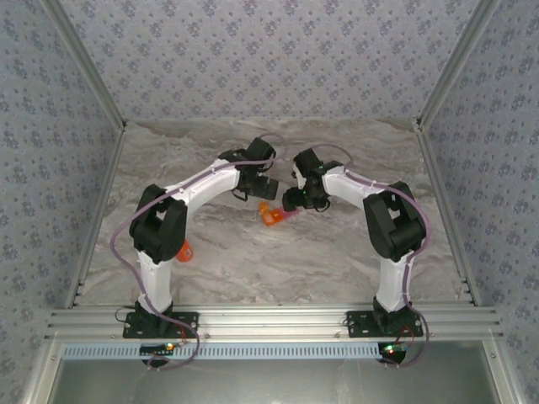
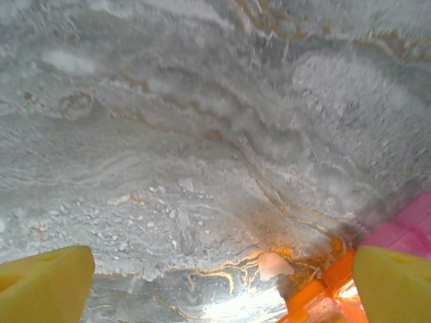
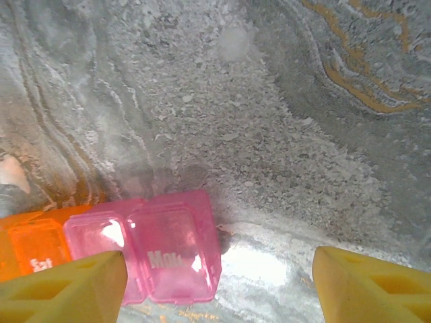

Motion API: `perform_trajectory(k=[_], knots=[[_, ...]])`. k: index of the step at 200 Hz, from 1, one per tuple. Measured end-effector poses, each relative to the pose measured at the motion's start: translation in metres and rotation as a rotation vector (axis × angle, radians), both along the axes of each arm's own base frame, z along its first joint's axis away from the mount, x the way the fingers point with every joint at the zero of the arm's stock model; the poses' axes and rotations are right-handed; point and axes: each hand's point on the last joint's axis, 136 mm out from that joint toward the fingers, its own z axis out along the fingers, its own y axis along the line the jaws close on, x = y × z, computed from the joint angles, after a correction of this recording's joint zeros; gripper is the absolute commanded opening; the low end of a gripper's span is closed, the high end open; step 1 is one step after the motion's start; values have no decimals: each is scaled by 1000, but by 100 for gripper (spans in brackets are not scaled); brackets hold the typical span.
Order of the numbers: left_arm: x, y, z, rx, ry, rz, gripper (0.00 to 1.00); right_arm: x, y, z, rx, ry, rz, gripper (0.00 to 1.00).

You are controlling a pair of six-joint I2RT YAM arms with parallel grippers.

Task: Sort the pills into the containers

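In the right wrist view the translucent plastic pill box of joined orange and pink cells point(image 3: 172, 249) loses its orange end to the left edge and its near side behind a yellow foam pad point(image 3: 67, 289) of the right gripper point(image 3: 219, 289), its white lid lettering reading "Sat" and "Mon". In the left wrist view the bottom edge and a yellow pad point(image 2: 394, 282) of the left gripper point(image 2: 222, 289) cut the box off, and a pale speck point(image 2: 273, 264) beside it is too blurred to identify. From above, a small orange object point(image 1: 184, 251) sits half hidden behind the left arm point(image 1: 160, 231).
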Motion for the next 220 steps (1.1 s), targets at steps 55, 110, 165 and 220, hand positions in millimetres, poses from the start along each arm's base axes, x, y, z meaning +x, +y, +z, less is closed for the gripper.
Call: perform_trajectory(k=[55,110,165,220], knots=[[12,38,66,-101,-114,95,98,3,2,30,13,-47,2,76],[-4,110,141,-262,-283,277,98,-45,34,42,43,-44,73,76],[-14,171,146,-313,-333,439,98,-80,68,25,77,10,92,76],[-23,205,151,-362,-363,524,98,-78,78,-2,72,56,58,76]])
